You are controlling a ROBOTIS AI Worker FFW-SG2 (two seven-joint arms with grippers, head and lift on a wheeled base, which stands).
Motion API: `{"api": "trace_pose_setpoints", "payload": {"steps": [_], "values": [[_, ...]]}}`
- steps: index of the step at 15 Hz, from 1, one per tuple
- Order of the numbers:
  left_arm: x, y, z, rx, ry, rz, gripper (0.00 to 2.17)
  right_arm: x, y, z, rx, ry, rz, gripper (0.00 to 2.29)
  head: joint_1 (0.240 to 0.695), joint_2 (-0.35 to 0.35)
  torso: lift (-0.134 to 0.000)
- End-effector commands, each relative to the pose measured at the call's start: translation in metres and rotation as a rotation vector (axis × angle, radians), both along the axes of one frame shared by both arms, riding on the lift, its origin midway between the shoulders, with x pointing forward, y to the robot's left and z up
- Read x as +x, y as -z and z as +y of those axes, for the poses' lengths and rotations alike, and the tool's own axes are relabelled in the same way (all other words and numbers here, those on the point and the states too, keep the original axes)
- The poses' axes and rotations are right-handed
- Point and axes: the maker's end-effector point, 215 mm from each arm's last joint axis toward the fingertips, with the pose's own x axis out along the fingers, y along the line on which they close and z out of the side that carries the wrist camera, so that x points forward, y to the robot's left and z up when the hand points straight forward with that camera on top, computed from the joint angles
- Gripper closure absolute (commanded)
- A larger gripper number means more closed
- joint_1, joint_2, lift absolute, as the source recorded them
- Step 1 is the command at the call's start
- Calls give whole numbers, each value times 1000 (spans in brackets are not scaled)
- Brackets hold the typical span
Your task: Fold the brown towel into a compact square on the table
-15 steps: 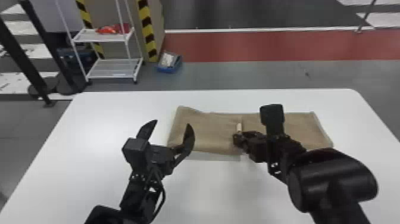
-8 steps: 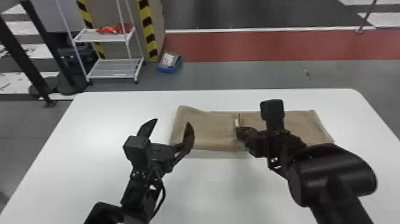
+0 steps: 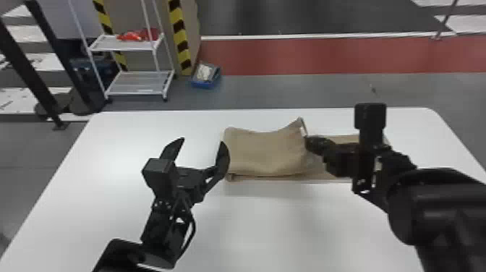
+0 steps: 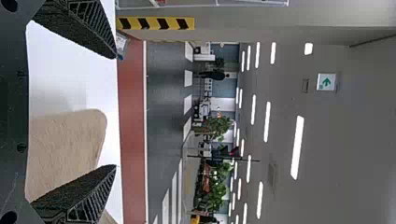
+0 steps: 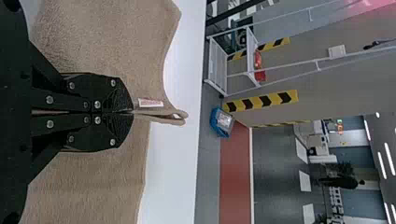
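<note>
Looks like the two-fingered black right gripper [image 3: 307,139] has moved up the frame and a bit right since half a second ago, pulling the edge of the soft brown cloth towel [image 3: 264,152] up into a peak. Its flat fingers are together, clamped on that edge right by a small white fabric tag [image 5: 150,102]. The matching black left gripper [image 3: 202,141] sits left of centre in the head view with its fingers apart and nothing between them. As for progress, I'd call it partway: the towel is lying as a long strip across the middle of the smooth white table [image 3: 271,224], with a top layer over its left part and a lower layer running out to the right. The right arm covers a good chunk of that end, so I can't really tell how neat it is. What's left, I reckon, is laying this flap down flat, then bringing the strip in on itself until it's a compact square, and maybe a final pat.
</note>
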Motion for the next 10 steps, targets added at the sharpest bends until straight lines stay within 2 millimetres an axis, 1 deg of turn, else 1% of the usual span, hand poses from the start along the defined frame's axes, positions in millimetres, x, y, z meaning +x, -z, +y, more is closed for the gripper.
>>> {"api": "trace_pose_setpoints", "payload": {"steps": [1,2,3,4,5,6,7,9,10], "values": [[0,-4,7,-3,-11,-7,33,0,-28,-72,15,94,-7,1210,695,33,-116],[-1,-4,7,-3,-11,-6,33,2,-33,-106,13,128,-7,1210,695,13,-116],[-2,-3,5,-3,-8,-4,33,3,-31,-133,12,159,4,1210,695,-13,-116],[-2,-2,3,-2,-4,-2,33,0,-11,-144,-9,166,42,1210,695,-41,-116],[-4,0,-3,-2,4,2,33,0,7,-148,-26,172,67,1210,695,-63,-116],[-5,0,-11,-2,18,1,33,-2,19,-149,-36,172,87,1210,695,-85,-116],[-6,0,-15,1,24,-1,33,-3,22,-144,-16,158,95,1210,695,-110,-116],[-5,1,-16,8,22,3,33,-5,14,-146,24,159,97,1210,695,-122,-116],[-5,1,-15,9,20,5,33,-1,-2,-154,41,171,75,1210,695,-124,-116]]}}
